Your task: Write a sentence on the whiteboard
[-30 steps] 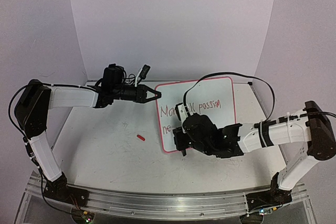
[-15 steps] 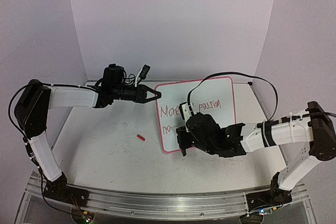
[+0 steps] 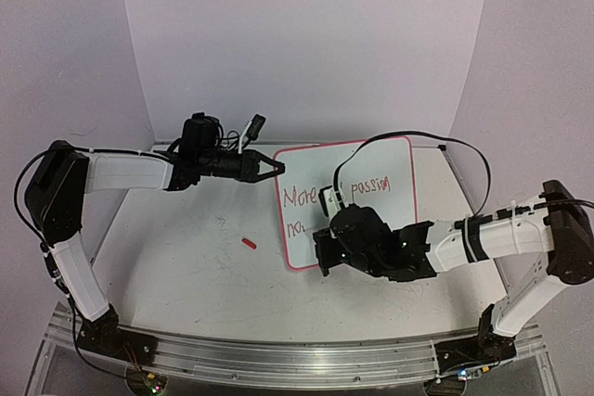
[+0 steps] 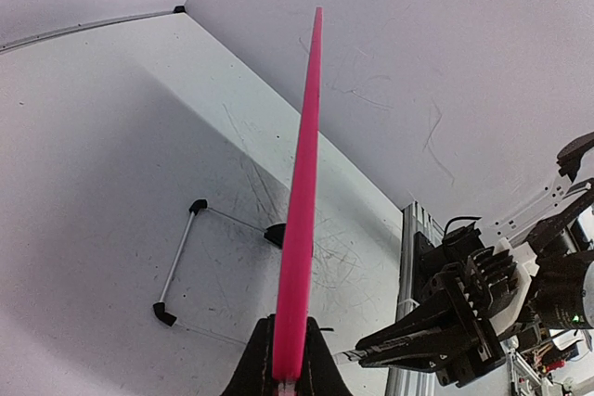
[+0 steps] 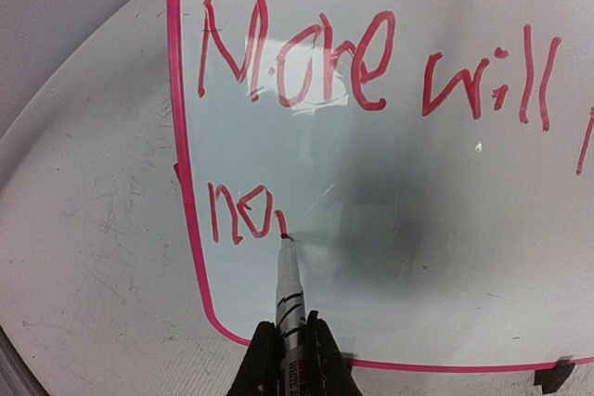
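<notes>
Sentence (image 5: 316, 62): red script, 2 lines; "no" just ahead of right claw (image 5: 290, 345).
Right claw: gripping marker (image 5: 290, 289), tip on whiteboard (image 5: 436, 257).
Left claw (image 4: 290, 359): gripping whiteboard rim.

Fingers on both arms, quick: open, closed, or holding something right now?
Left fingers: closed on the whiteboard rim.
Right fingers: closed on a marker, tip on the whiteboard.

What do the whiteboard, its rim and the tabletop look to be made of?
The whiteboard: glossy white coated sheet, perhaps melamine or painted metal, judging by the sharp glare streak on it. Its rim: smooth pink-red edging, likely plastic, uniform in colour. The tabletop: matte white board, perhaps laminate or painted wood; scuffed and scratched, no glare.
</notes>
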### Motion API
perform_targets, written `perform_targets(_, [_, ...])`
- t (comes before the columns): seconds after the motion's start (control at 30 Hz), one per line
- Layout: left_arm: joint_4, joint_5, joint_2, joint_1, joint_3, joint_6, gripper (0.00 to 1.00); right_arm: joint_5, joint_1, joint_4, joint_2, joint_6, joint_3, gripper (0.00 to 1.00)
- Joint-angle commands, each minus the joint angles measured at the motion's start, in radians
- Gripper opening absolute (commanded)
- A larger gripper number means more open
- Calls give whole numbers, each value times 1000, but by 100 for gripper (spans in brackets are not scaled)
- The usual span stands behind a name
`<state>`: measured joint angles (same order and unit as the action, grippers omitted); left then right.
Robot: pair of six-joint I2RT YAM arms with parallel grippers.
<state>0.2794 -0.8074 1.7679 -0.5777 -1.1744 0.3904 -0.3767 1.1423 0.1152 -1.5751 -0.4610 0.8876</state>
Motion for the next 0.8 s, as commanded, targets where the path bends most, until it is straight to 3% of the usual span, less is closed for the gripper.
perform_targets(0.0, [-44, 9, -21, -19, -31, -8, 0, -43, -6, -10, 27, -2, 2, 0])
perform_targets(0.77, [-48, 10, -26, -19, -32, -10, 0, -56, -27, -20, 25, 8, 27, 0])
